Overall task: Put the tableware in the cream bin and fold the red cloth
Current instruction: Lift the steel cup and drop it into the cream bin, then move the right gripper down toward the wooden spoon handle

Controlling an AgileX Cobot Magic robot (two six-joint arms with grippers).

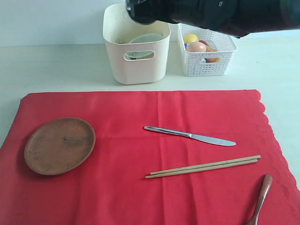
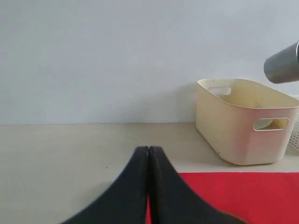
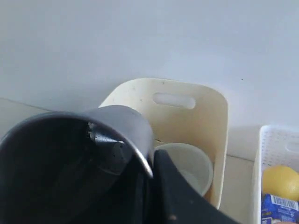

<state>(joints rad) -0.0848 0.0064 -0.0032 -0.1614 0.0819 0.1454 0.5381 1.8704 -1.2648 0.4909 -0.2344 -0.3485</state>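
Note:
My right gripper is shut on the rim of the steel cup, held tilted above the cream bin. The cup shows dark at the top of the exterior view. A white bowl lies inside the bin. On the flat red cloth rest the wooden plate, the silver knife, the chopsticks and, at the front right, the wooden spoon. My left gripper is shut on nothing, high over the table by the cloth's far left edge, out of the exterior view.
A white lattice basket stands right of the bin, holding a lemon, an egg and a blue carton. My right arm spans the top of the exterior view. Bare table lies left of the bin.

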